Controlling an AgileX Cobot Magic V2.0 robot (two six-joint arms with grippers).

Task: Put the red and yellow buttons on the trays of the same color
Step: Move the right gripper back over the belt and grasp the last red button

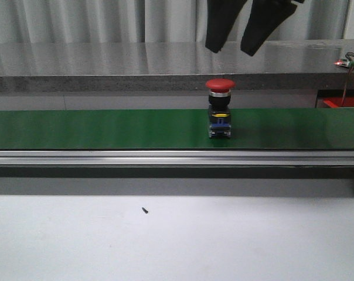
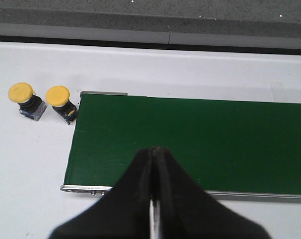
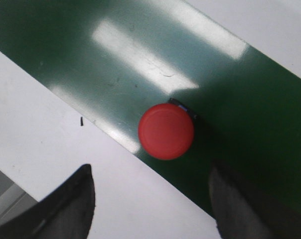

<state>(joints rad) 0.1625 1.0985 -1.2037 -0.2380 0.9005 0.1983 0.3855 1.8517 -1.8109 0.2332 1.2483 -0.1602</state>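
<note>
A red button point(image 1: 220, 85) on a black base stands upright on the green belt point(image 1: 106, 129). My right gripper point(image 1: 231, 51) hangs open directly above it, well clear. In the right wrist view the red cap point(image 3: 166, 131) lies just ahead of the open right gripper point(image 3: 151, 174), not between its fingers. Two yellow buttons point(image 2: 21, 93) point(image 2: 58, 96) sit on the white table beside the belt's end point(image 2: 80, 119). My left gripper point(image 2: 155, 150) is shut and empty above the belt's near rail. No tray shows clearly.
An aluminium rail point(image 1: 165, 157) runs along the belt's front. A grey counter point(image 1: 106, 64) stretches behind it. A red edge point(image 1: 343, 103) shows at far right; I cannot tell what it is. A small dark screw point(image 1: 145, 209) lies on the white table.
</note>
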